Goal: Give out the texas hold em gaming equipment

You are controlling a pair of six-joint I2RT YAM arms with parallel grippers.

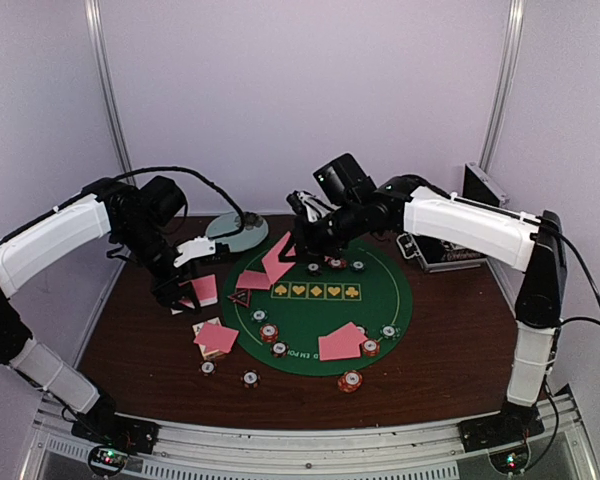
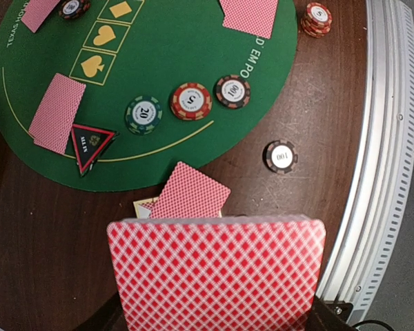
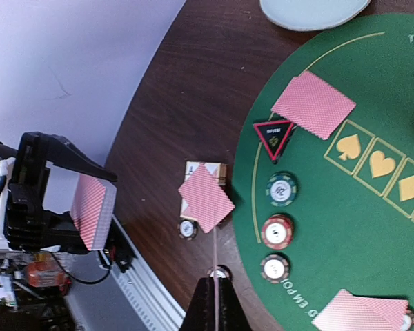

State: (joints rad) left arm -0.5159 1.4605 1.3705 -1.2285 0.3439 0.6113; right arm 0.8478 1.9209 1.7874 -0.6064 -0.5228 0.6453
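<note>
- Green mat [image 1: 315, 315] lies on the brown table [image 1: 450, 330].
- Left gripper [image 1: 188, 292] clamps the pink-backed deck [image 2: 217, 272], left of the mat.
- Right gripper [image 3: 214, 295] pinches one card [image 1: 277, 258] above the mat's far-left rim.
- Striped chips [image 2: 191, 101] dot the mat's edge.

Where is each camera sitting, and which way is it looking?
Top camera: high up behind both arms, looking down at the green mat; most of both arms shows, with the left pincer and right pincer.
Left wrist camera: rides the left arm, looking down over the deck it grips, onto the mat; only dark bits of its pincer show at the bottom.
Right wrist camera: rides the right arm, looking down past its own pincer, which pinches one card edge-on.
Shared: both wrist views show the triangle marker.
</note>
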